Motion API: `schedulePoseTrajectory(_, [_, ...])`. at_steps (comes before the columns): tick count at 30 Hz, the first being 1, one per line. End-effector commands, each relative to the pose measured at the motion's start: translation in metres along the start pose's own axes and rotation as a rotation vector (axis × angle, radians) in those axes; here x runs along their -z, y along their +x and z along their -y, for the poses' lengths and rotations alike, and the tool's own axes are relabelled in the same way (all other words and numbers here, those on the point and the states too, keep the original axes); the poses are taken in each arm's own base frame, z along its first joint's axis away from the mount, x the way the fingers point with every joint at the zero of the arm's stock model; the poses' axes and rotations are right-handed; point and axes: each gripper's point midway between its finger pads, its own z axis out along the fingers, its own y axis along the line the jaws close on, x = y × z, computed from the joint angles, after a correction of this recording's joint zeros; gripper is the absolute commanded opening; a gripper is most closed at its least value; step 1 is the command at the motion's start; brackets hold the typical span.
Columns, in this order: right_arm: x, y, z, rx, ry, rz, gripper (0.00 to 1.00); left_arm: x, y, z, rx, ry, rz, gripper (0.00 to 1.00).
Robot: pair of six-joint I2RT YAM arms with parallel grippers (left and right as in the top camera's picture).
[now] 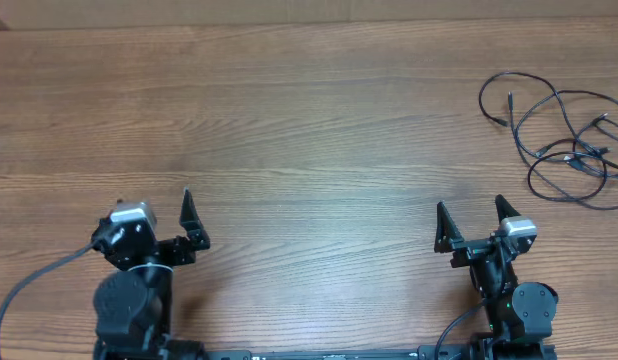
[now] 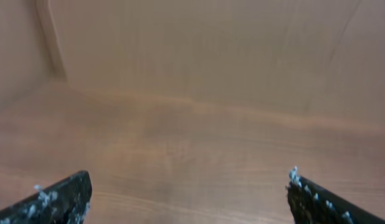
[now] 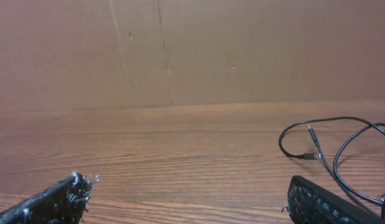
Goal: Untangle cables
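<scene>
A tangle of thin black cables (image 1: 564, 135) lies on the wooden table at the far right, loops crossing over each other with several plug ends showing. Part of it shows in the right wrist view (image 3: 332, 146) at the right edge. My right gripper (image 1: 472, 218) is open and empty near the table's front edge, well short of the cables and to their left; its fingertips (image 3: 186, 190) are wide apart. My left gripper (image 1: 186, 215) is open and empty at the front left, far from the cables; its fingertips (image 2: 189, 186) frame bare wood.
The wooden table (image 1: 289, 120) stretches between the arms and the back edge. A brown wall (image 3: 192, 50) rises behind the table's far edge. The arm bases sit at the front edge.
</scene>
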Motion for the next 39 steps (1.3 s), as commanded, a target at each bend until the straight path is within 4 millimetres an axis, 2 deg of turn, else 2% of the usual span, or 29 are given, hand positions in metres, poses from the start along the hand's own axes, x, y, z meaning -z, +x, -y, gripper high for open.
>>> schedulePoseTrajectory(1, [0.000,0.002,-0.002,0.005,-0.010,0.004,1.00,-0.002,0.004,0.000,-0.083,0.022,0.101,1.00])
schedulePoseTrajectory(5, [0.000,0.002,-0.002,0.005,-0.010,0.004,1.00,-0.002,0.002,-0.002,-0.082,0.020,0.234,1.00])
schedulePoseTrajectory(14, [0.000,0.002,-0.002,0.005,-0.010,0.003,1.00,0.003,0.011,-0.002,-0.094,0.033,0.419,1.00])
schedulePoseTrajectory(21, [0.000,0.002,-0.002,0.005,-0.010,0.003,1.00,0.002,0.015,0.007,-0.210,0.063,0.431,1.00])
schedulePoseTrajectory(23, [0.000,0.002,-0.002,0.005,-0.010,0.003,1.00,-0.001,0.022,0.010,-0.262,0.073,0.403,1.00])
schedulePoseTrajectory(32, [0.000,0.002,-0.002,0.005,-0.010,0.003,1.00,-0.017,0.099,0.023,-0.322,0.204,0.097,1.00])
schedulePoseTrajectory(39, [0.000,0.002,-0.002,0.005,-0.010,0.003,1.00,-0.017,0.102,0.022,-0.257,0.206,0.078,1.00])
